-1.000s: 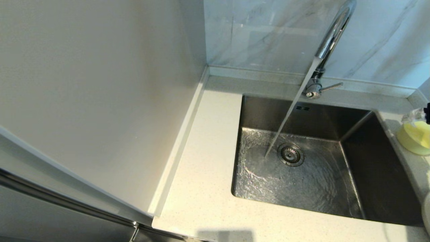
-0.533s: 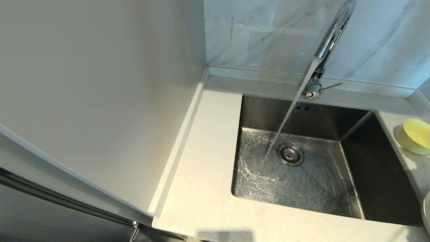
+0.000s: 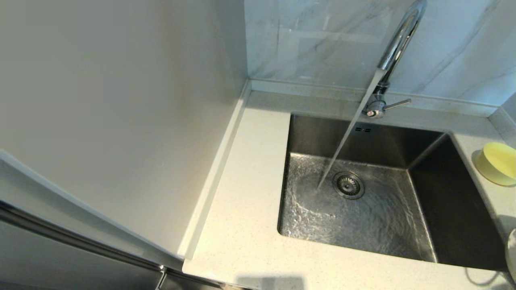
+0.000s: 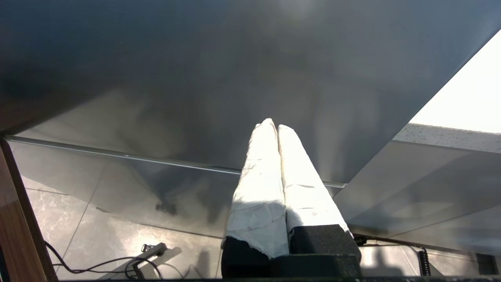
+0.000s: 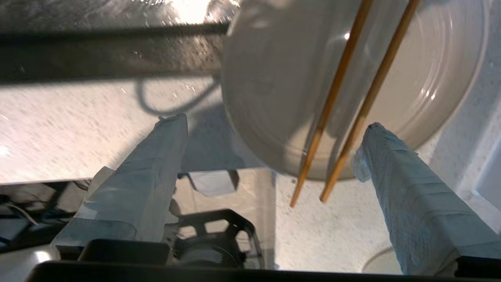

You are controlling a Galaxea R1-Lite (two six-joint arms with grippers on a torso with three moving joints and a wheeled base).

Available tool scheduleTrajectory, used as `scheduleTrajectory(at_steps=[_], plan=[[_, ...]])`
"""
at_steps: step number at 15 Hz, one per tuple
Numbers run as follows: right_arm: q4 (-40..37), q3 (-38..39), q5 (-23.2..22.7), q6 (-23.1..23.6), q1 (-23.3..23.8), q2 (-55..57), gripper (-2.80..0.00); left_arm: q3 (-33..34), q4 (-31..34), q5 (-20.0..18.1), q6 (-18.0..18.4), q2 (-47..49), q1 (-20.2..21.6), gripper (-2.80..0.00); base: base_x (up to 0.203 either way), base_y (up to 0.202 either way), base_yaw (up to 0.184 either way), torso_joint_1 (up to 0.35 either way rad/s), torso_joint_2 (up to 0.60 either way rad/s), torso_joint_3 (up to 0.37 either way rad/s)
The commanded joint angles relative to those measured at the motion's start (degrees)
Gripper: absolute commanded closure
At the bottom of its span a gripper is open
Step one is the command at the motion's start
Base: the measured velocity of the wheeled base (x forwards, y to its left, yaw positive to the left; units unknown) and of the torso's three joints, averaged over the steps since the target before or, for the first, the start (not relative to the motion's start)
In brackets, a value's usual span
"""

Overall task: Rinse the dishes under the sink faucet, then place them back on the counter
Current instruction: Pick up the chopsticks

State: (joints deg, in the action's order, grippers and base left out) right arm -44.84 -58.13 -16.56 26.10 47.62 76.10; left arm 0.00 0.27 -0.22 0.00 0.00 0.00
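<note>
The chrome faucet [image 3: 397, 40] pours a stream of water into the steel sink [image 3: 363, 213]. The pale-yellow bowl [image 3: 498, 163] stands on the speckled counter [image 3: 242, 225] right of the sink, with nothing holding it. Only a sliver of the cream plate [image 3: 512, 249] shows at the head view's right edge. In the right wrist view the plate [image 5: 274, 78] lies on the counter with the two chopsticks [image 5: 336, 98] across it, their ends overhanging its rim. My right gripper [image 5: 274, 122] hovers open over that rim, holding nothing. My left gripper [image 4: 273, 124] is shut and empty, parked past the counter's edge.
A white wall panel [image 3: 121, 121] closes off the left side, and a marble backsplash [image 3: 322, 40] runs behind the sink. A low raised rim [image 3: 213, 173] borders the counter on the left. A looped shadow lies at the counter's front right corner.
My right gripper, which was at the yellow bowl a second ago, has left the head view. The bowl now stands alone on the counter. A loop-shaped shadow has appeared at the lower right.
</note>
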Motion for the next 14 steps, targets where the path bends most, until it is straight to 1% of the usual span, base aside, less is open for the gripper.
scheduleTrajectory(at_steps=[1,4,5,7,9,14], plan=[[1.14,2.09,0.11,0.85,1.32,-1.12,-2.80,0.00,0.00,-0.03,0.00,0.00,0.00,0.00,0.000,0.000,0.000,0.000,0.00,0.000],[10.48,6.52,0.62,1.69,2.12,-0.88,-2.80,0.00,0.00,-0.05,0.00,0.00,0.00,0.00,0.000,0.000,0.000,0.000,0.00,0.000],[11.06,7.24,1.21,2.71,2.78,0.17,-2.80,0.00,0.00,0.04,0.00,0.00,0.00,0.00,0.000,0.000,0.000,0.000,0.00,0.000],[11.25,7.49,2.63,3.01,3.39,2.31,-2.80,0.00,0.00,0.03,0.00,0.00,0.00,0.00,0.000,0.000,0.000,0.000,0.00,0.000],[11.27,7.42,2.92,3.08,4.14,3.70,-2.80,0.00,0.00,-0.04,0.00,0.00,0.00,0.00,0.000,0.000,0.000,0.000,0.00,0.000],[12.36,7.74,2.85,3.08,4.14,7.86,-2.80,0.00,0.00,0.03,0.00,0.00,0.00,0.00,0.000,0.000,0.000,0.000,0.00,0.000]])
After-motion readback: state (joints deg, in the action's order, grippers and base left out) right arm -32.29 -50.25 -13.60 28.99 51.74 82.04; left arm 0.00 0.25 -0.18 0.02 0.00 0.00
